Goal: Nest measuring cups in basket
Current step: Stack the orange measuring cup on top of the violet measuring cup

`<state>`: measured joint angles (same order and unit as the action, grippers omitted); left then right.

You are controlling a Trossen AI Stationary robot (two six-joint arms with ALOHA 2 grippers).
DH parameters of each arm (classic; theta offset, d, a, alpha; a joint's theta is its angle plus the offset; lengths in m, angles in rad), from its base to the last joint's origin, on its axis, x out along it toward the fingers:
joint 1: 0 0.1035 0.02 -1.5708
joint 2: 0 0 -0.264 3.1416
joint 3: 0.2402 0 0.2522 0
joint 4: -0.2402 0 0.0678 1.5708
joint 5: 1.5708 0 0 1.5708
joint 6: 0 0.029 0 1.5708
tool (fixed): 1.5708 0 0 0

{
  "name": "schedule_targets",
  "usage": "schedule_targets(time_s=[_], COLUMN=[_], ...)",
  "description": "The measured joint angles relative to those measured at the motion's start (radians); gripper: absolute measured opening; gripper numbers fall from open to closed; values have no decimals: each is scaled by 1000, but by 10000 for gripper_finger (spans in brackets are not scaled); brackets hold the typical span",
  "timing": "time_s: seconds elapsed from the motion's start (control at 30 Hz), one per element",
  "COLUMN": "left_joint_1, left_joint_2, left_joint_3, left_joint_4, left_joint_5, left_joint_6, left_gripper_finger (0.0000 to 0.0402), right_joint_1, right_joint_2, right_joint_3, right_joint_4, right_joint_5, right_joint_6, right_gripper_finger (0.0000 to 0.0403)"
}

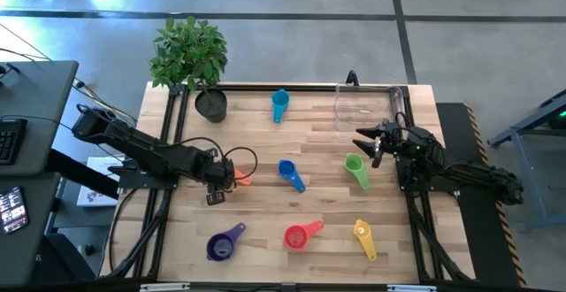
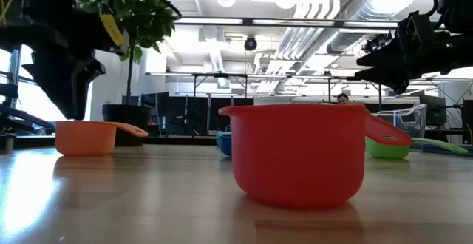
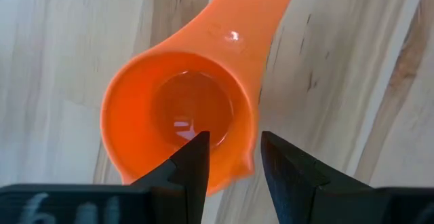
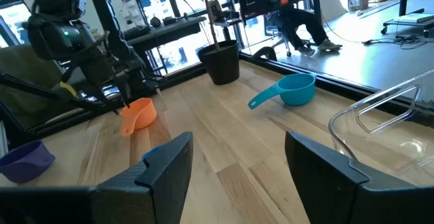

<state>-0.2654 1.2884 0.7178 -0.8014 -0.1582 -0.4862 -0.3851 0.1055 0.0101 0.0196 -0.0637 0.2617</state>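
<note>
The orange measuring cup (image 3: 176, 108) sits upright on the table at the left, its handle (image 3: 254, 20) pointing away from my left gripper (image 3: 232, 142). That gripper is open and points down over the cup (image 1: 242, 179), one finger over the bowl and one outside the rim. My right gripper (image 1: 364, 142) waits open and level at the right, near the green cup (image 1: 355, 168). Teal (image 1: 279, 103), blue (image 1: 290, 173), purple (image 1: 224, 243), red (image 1: 301, 234) and yellow (image 1: 364, 237) cups lie spread over the table. The clear basket (image 1: 367, 106) stands at the far right. My left gripper stands astride the orange cup's rim (image 3: 245, 157) on the side away from the handle, coming from above. One finger (image 3: 193, 159) is over the bowl, the other (image 3: 285, 163) is outside the wall. I cannot tell whether either finger touches the rim. The cup rests on the table.
A black plant pot (image 1: 210, 104) with a leafy plant stands at the far left corner. Bare wood lies between the cups in the table's middle. A raised black frame (image 1: 265, 87) runs along the table's edges.
</note>
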Motion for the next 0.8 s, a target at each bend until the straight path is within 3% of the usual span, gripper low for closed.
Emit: schedule_targets(time_s=[0.37,0.8], left_joint_1=[35,63], left_joint_2=[1,124], left_joint_3=[-20,-19], left_joint_4=[25,67], left_joint_5=[23,69], left_joint_6=[27,17], left_gripper_finger=[124,106], right_joint_1=[0,0], right_joint_2=[0,0], right_joint_3=[0,0], right_joint_4=[0,0], right_joint_5=[0,0], right_joint_6=[0,0], right_gripper_finger=[225,225])
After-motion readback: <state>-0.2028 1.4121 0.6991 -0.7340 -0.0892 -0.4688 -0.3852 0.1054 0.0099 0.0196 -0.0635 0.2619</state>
